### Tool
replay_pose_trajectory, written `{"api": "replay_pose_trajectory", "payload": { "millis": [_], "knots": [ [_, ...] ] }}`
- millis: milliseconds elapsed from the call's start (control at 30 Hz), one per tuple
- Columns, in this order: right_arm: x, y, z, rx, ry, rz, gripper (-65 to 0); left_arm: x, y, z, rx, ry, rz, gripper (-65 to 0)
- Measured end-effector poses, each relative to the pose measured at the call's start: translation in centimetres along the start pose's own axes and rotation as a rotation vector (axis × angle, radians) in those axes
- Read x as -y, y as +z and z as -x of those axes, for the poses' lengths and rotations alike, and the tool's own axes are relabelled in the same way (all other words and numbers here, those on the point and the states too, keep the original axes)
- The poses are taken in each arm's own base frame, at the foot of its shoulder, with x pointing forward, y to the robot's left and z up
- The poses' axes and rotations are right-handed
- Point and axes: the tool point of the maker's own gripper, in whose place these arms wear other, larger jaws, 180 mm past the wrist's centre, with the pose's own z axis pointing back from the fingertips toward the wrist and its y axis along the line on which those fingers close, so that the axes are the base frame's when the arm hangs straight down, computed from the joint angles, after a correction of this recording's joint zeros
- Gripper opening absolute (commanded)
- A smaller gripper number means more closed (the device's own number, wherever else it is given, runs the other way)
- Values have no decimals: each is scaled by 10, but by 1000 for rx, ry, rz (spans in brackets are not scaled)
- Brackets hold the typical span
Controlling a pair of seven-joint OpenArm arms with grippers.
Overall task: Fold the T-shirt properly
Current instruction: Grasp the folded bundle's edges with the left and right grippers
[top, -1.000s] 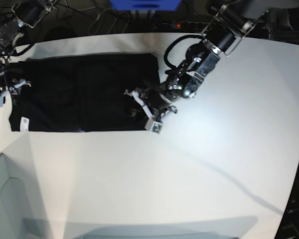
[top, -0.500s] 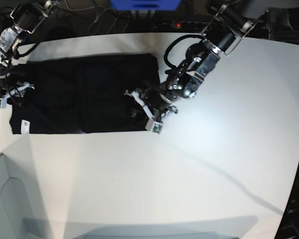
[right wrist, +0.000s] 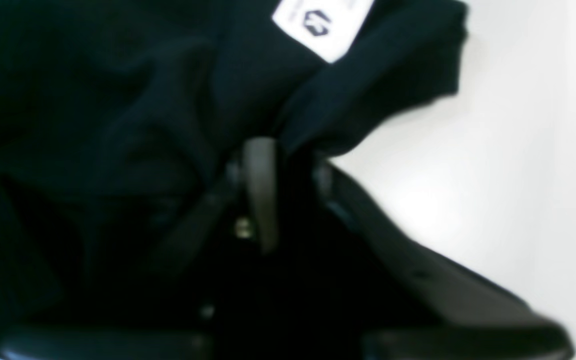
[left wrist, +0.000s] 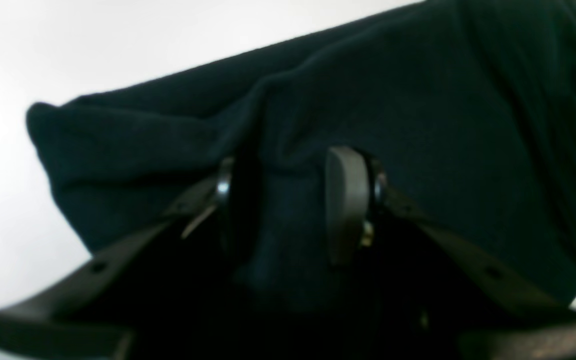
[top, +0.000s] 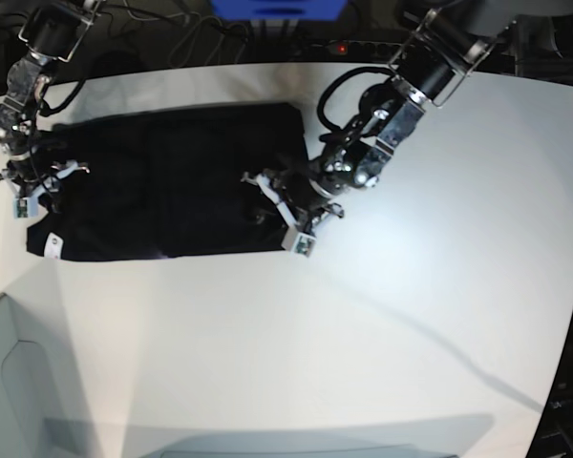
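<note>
The black T-shirt [top: 172,181] lies spread flat on the white table [top: 382,324], its white tag [top: 53,245] at the near left corner. My left gripper [top: 279,210] sits at the shirt's right edge. In the left wrist view it [left wrist: 290,200] is shut on a bunched fold of the T-shirt [left wrist: 418,100]. At the shirt's left edge my right gripper [top: 40,188] is low on the cloth. The right wrist view shows its jaws [right wrist: 290,180] narrow, with a fold of the T-shirt [right wrist: 118,100] between them and the tag [right wrist: 323,25] just beyond. The print is hidden.
Cables and a power strip with a red light [top: 339,46] run along the table's back edge, beside a blue object [top: 277,8]. A grey panel [top: 10,382] borders the near left corner.
My right gripper moved inward onto the shirt's left edge and closed on the cloth. That edge has drawn slightly rightward. The left gripper has stayed put.
</note>
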Motion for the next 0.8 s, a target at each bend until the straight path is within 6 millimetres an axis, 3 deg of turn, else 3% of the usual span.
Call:
{"api": "replay_pose_trajectory", "payload": {
  "millis": [167, 367, 467, 567, 700, 800],
  "knots": [
    [3, 2, -3, -16, 24, 12, -650, -3, 1, -1, 4, 1, -4, -407],
    [17, 26, -3, -53, 46, 113, -650, 3, 9, -7, 2, -13, -7, -407],
    [15, 34, -20, -1, 51, 138, -650, 3, 16, -8, -3, -27, -4, -407],
    [8, 48, -39, 63, 87, 151, -650, 5, 26, -20, 29, -51, -4, -407],
    [-7, 59, -48, 83, 112, 157, -650, 15, 41, -35, 82, -79, 29, -407],
    [-22, 64, -64, 133, 138, 141, -650, 7, 54, -40, 113, -56, 13, -407]
  ]
}}
